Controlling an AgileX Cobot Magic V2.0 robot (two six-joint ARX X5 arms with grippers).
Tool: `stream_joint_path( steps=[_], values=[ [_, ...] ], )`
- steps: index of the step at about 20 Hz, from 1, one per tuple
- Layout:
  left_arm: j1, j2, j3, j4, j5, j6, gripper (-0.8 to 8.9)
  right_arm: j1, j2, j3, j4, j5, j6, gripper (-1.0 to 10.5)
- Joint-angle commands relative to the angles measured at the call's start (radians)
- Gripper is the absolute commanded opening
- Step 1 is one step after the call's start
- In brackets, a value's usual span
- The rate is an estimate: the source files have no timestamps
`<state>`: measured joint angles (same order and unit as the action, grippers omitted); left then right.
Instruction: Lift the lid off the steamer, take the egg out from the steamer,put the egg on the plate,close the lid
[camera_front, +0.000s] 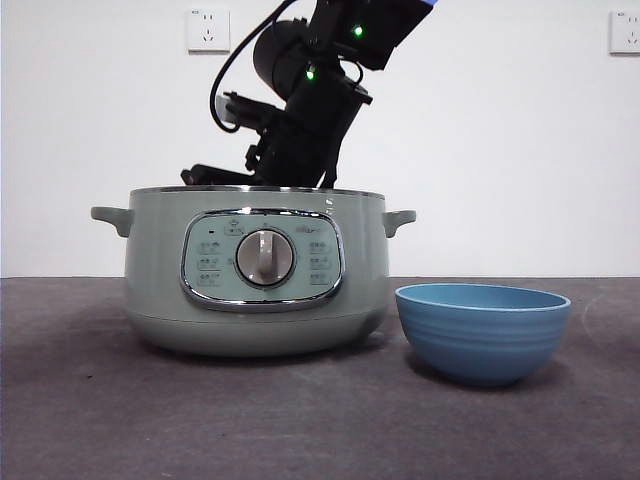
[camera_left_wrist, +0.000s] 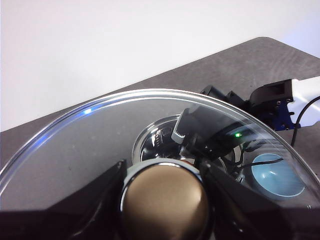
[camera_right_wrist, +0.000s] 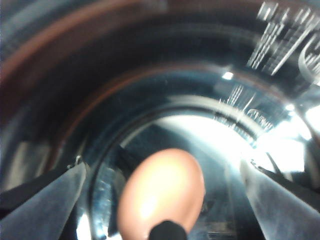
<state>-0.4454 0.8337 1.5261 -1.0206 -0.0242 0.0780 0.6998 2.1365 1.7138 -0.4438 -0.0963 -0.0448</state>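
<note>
The sage-green steamer stands uncovered on the table. My right arm reaches down into it from above, and its gripper is hidden behind the pot wall in the front view. In the right wrist view my right gripper is open inside the shiny pot, one jaw on each side of the brown egg. My left gripper is shut on the knob of the glass lid and holds it up above the steamer. The lid is out of the front view. The blue bowl stands empty to the right of the steamer.
The table is dark grey, with a white wall behind. Two wall sockets sit high on the wall. Through the lid, the left wrist view shows the blue bowl and the right arm.
</note>
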Motion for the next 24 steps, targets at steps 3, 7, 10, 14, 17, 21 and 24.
stream_joint_path(
  steps=[3,7,10,14,17,21,24],
  values=[
    [0.002,-0.012,0.023,0.044,0.0,0.002,-0.09,0.002,0.024,0.0,-0.01,0.001,-0.005,4.0],
    [0.002,-0.012,0.023,0.035,0.0,0.002,-0.08,0.002,0.024,0.0,-0.041,-0.002,0.002,2.7],
    [0.002,-0.012,0.023,0.031,0.0,0.002,-0.09,0.002,0.024,0.0,-0.049,-0.003,0.002,0.4],
    [0.002,-0.012,0.023,0.031,0.0,0.001,-0.09,0.003,0.016,0.001,-0.033,-0.006,0.003,-0.1],
    [0.002,-0.012,0.023,0.032,0.001,0.001,-0.09,0.003,-0.097,0.002,-0.035,-0.002,-0.004,-0.1],
    [0.002,-0.012,0.023,0.031,0.002,0.001,-0.09,0.0,-0.344,0.002,-0.136,0.056,-0.017,-0.1],
    [0.002,-0.012,0.023,0.031,0.004,0.001,-0.08,-0.029,-0.539,0.002,-0.301,0.103,-0.042,-0.1]
  ],
)
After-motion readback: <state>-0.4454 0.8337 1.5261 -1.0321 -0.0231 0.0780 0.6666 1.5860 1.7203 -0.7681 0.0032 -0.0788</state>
